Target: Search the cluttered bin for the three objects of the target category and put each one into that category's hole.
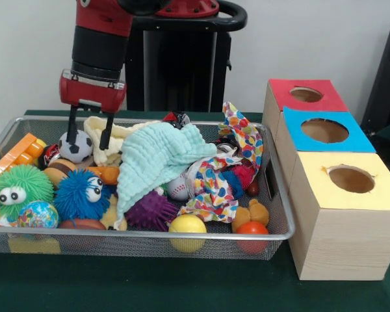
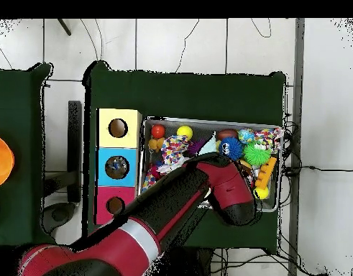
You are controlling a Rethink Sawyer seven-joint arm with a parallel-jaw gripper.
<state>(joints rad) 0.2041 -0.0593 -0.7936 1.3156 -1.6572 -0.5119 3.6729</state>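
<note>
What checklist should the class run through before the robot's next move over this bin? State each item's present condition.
1. Hand open: ok, its fingers are spread.
2. Hand over a target: only partly, one finger is over the soccer ball at the bin's back corner, the other over the cream cloth.
3. Ball free of cover: ok, the mint cloth lies beside it, not on it.
4. Ball gripped: not ok, the fingers have not closed.
5. Box holes unblocked: ok in the front view.
6. Which hole takes balls: cannot tell.
</note>
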